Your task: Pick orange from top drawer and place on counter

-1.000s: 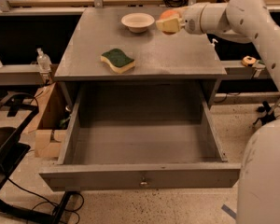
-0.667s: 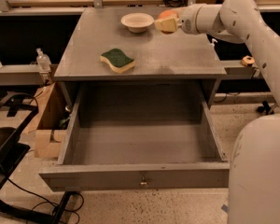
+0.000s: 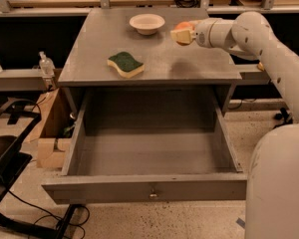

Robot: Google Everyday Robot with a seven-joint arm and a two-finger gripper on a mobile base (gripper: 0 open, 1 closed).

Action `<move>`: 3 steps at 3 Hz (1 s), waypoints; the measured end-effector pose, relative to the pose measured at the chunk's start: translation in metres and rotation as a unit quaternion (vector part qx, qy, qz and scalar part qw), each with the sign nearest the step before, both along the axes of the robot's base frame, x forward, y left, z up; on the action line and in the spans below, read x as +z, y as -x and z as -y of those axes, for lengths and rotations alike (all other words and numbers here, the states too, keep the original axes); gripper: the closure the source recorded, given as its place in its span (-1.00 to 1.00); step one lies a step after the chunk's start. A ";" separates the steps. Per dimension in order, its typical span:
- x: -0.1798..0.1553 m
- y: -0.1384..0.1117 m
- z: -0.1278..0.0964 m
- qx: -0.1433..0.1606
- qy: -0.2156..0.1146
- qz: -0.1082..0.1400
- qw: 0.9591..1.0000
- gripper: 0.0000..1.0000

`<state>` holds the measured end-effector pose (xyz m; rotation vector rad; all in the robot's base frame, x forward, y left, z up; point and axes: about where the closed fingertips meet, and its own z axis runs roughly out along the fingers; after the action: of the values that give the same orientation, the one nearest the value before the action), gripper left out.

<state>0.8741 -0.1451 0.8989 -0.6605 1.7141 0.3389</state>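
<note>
The gripper (image 3: 182, 35) is over the counter (image 3: 99, 39), in its 2 o'clock sector, with the fingers clamped on the orange (image 3: 184, 26). A bowl (image 3: 147, 23) sits at the counter's 12 o'clock and a sponge (image 3: 125, 64) at 7 o'clock. The top drawer (image 3: 149, 185) stands open at 6 o'clock, below the counter.

Above counter (image 3: 154, 59), orange (image 3: 184, 25) half behind claw (image 3: 182, 36)

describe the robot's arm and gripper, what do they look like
The arm is smooth, white and tubular with rounded joints, no cables visible. The gripper, over the back right of the counter, has stubby cream-coloured fingers.
</note>
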 end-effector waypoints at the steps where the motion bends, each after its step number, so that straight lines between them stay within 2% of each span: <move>1: -0.021 -0.001 0.003 -0.007 -0.012 -0.011 1.000 1.00; 2: -0.038 -0.004 -0.002 0.000 -0.014 -0.031 0.999 1.00; 3: -0.040 -0.004 -0.005 0.002 -0.014 -0.032 0.999 0.64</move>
<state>0.8781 -0.1401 0.8593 -0.6385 1.7672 0.3891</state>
